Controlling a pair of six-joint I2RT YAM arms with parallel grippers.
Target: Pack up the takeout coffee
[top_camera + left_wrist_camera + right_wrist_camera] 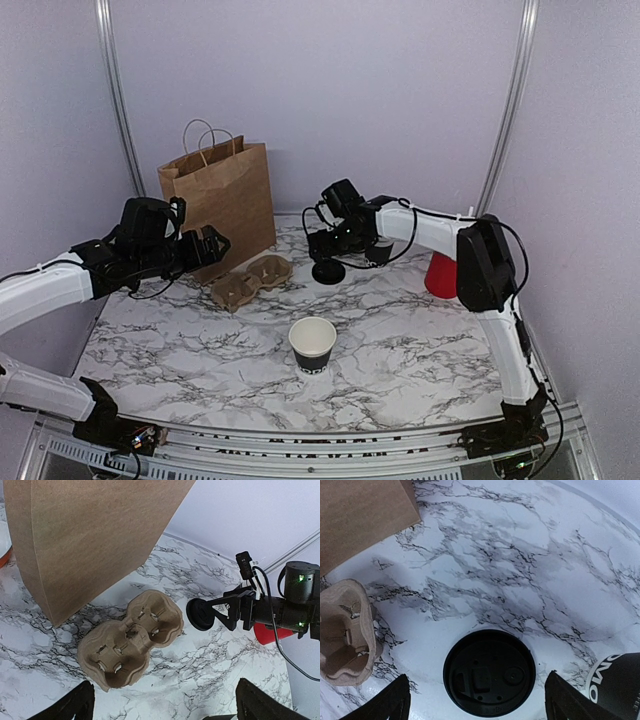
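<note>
The takeout coffee cup (313, 345), black with a white rim and no lid on it, stands upright at the front middle of the marble table. Its round black lid (328, 271) (489, 672) lies flat on the table further back. My right gripper (330, 245) (477, 696) hovers over the lid, open, with one finger on each side and a gap to the lid's rim on both. My left gripper (212, 243) (165, 706) is open and holds nothing, raised above the table just left of the cardboard carrier (131, 647).
A brown paper bag (220, 200) (90, 535) stands at the back left, with the two-hole cardboard carrier (252, 281) (345, 647) in front of it. A red cup (440, 275) stands at the right. Another black lettered cup (615, 685) stands close to the lid's right.
</note>
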